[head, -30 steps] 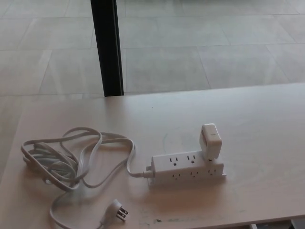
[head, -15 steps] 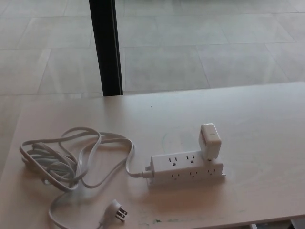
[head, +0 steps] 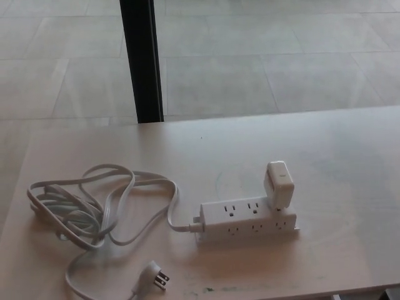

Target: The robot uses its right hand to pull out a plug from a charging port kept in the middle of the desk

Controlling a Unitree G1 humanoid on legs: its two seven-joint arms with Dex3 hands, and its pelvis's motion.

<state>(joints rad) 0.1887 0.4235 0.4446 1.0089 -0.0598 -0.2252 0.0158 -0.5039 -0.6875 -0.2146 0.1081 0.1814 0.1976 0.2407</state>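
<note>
A white plug point(head: 279, 183) stood upright in the right-end socket of a power strip point(head: 247, 219) mid-desk point(head: 350, 162), neither robot hand in view, their fingers unseen; a clean pull likely meant gripping its sides and drawing straight up so the strip stayed put

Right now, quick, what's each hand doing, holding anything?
Left hand: not in view.
Right hand: not in view; the white charger plug sits in the power strip, untouched.
</note>
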